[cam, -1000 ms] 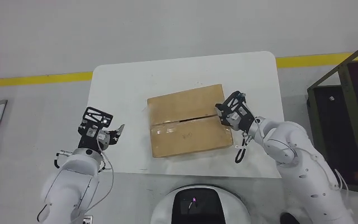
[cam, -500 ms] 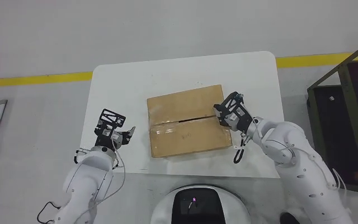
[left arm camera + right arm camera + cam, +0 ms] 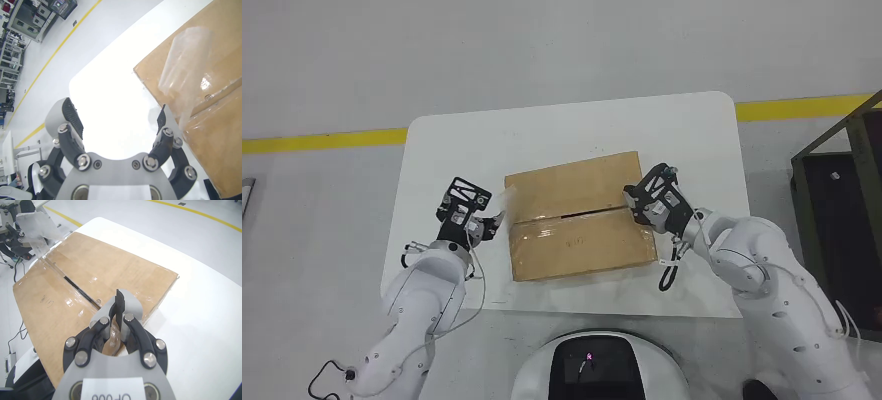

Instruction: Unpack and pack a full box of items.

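Note:
A closed cardboard box point(image 3: 580, 215) lies in the middle of the white table point(image 3: 462, 150), its centre seam covered with clear tape. At the seam's left end a loose flap of clear tape point(image 3: 181, 64) stands up from the box point(image 3: 211, 45). My left gripper point(image 3: 487, 218) is just off that end, open point(image 3: 117, 113), with one fingertip point(image 3: 162, 117) beside the flap's foot and nothing between the fingers. My right gripper point(image 3: 637, 200) is shut point(image 3: 119, 300) over the seam's right end on the box point(image 3: 98, 262). The tape flap point(image 3: 37, 232) and the left gripper point(image 3: 11, 234) appear beyond the far end.
A dark metal rack point(image 3: 842, 200) stands off the table's right side. A yellow floor line point(image 3: 322, 140) runs behind the table. Bare table surface lies behind the box and on both sides. A black cable loop point(image 3: 672, 272) hangs from the right wrist.
My left arm has swung right from the table's left edge to the box's left end. The right gripper has stayed at the seam's right end.

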Controlling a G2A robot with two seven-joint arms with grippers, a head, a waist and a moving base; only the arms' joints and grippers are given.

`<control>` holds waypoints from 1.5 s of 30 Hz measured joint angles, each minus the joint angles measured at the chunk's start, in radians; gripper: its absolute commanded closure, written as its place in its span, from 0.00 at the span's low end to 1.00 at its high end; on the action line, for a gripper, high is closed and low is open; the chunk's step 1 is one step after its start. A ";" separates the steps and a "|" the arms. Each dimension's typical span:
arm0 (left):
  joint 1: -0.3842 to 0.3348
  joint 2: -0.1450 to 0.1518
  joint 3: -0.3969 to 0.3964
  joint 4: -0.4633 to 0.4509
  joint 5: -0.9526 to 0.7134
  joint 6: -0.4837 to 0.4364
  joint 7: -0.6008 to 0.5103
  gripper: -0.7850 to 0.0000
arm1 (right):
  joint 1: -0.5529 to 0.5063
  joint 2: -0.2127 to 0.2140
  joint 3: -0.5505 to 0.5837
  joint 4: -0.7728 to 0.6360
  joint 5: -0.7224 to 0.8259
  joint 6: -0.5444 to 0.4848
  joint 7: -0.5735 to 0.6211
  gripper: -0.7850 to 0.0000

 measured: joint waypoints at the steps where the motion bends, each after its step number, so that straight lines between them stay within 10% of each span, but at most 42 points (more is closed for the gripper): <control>1: -0.006 -0.001 0.004 0.004 -0.004 0.001 0.004 0.00 | 0.000 0.000 -0.001 0.000 0.000 0.000 0.000 1.00; 45: -0.164 -0.045 0.176 -0.060 -0.151 -0.037 -0.050 0.00 | -0.054 0.029 0.235 -0.054 0.086 0.001 0.055 1.00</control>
